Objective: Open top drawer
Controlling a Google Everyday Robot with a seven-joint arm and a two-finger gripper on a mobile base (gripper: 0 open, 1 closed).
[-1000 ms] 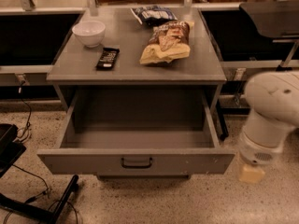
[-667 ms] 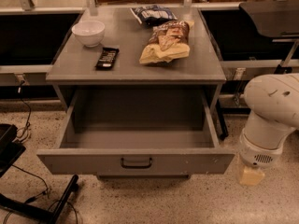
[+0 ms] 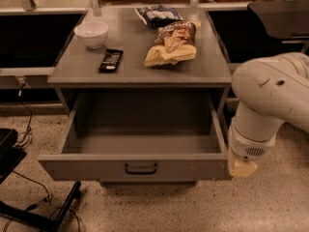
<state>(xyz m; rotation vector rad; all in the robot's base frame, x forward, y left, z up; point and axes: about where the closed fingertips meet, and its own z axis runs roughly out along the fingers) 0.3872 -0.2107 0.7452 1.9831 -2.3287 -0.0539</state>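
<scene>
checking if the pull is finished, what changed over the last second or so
The arm shifted slightly left and up in the picture, bringing the gripper from farther right to beside the right front corner of the top drawer. Nothing was visibly grasped or released. The drawer stayed pulled open; the bowl, dark bar and snack bags on top did not move.

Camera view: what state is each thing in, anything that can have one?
Top drawer: open, pulled out, nothing visible inside.
Gripper: low, at the drawer's right front corner.
Bowl: upright.
Chip bag: lying flat.
Dark bag: lying flat, behind the chip bag.
Black bar: lying flat, beside the bowl.
</scene>
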